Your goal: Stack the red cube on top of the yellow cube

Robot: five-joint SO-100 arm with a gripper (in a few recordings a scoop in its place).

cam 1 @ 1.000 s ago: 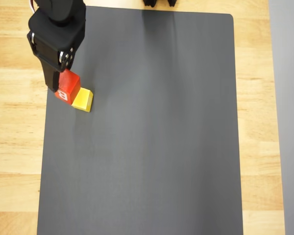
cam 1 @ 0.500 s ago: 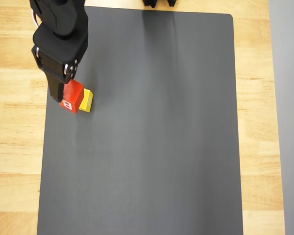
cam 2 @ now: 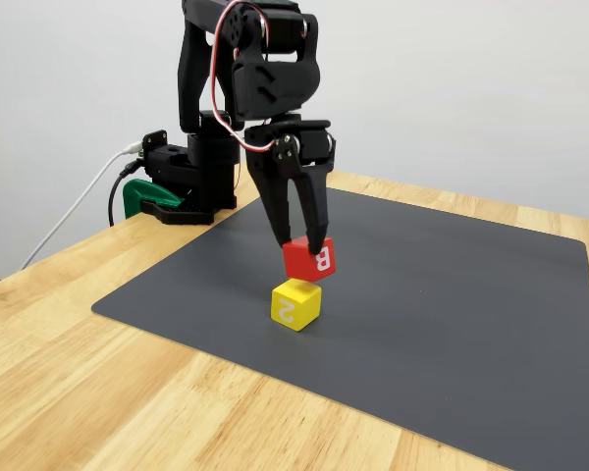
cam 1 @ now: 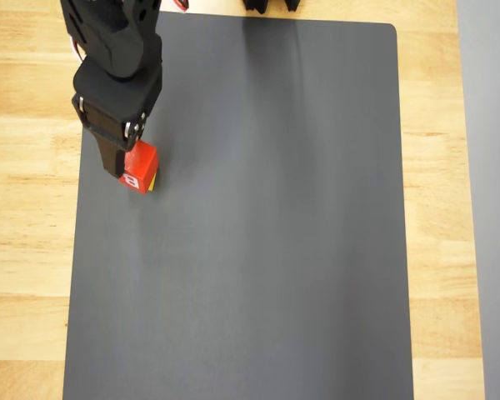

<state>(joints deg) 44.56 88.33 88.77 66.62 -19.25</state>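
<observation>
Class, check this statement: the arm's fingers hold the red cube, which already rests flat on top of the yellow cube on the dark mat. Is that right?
Not quite. The fingers do hold the red cube, but it is not resting on the yellow cube. The fixed view shows a gap between them: the red cube hangs tilted just above the yellow one. The dark mat part is correct.

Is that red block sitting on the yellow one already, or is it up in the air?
In the air. In the fixed view the red cube hangs in the gripper, with a gap above the yellow cube.
</observation>
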